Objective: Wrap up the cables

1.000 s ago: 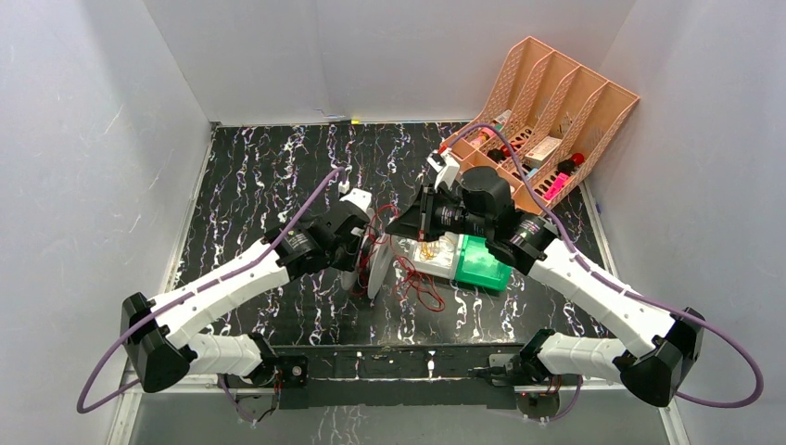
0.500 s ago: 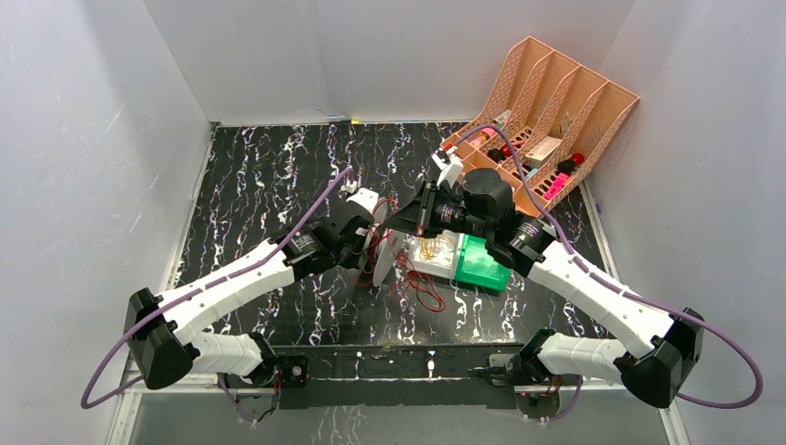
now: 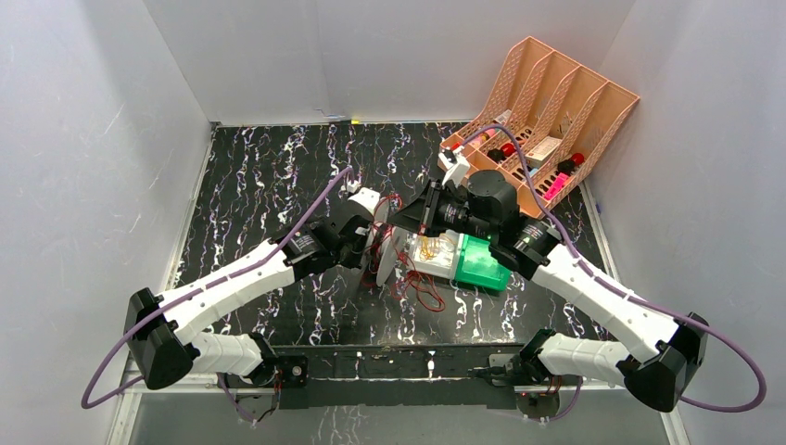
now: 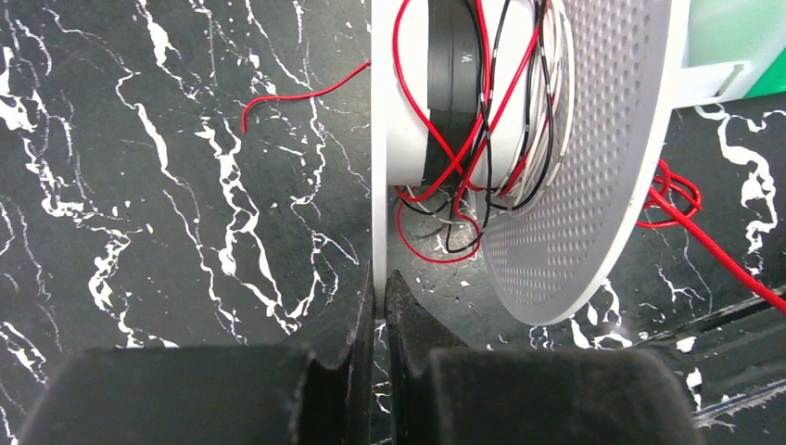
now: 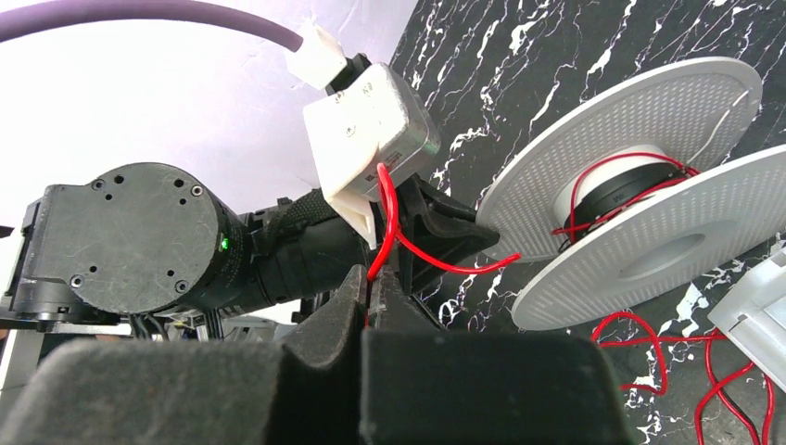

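Black marbled tabletop [image 3: 250, 176], left gripper [image 4: 380, 301] clamped on white spool [image 4: 593, 158] flange, right gripper [image 5: 372, 295] pinched shut on red cables [image 5: 387, 218].

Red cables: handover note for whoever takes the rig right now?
Left gripper: shut on the rim of the white perforated plastic spool, which stands on edge.
Right gripper: shut on a thin red cable leading toward the spool.
Done: a few loose red turns sit on the hub.
Left: red loops lie on the black marbled table beside the spool, and one free end sticks out. Wind these in.
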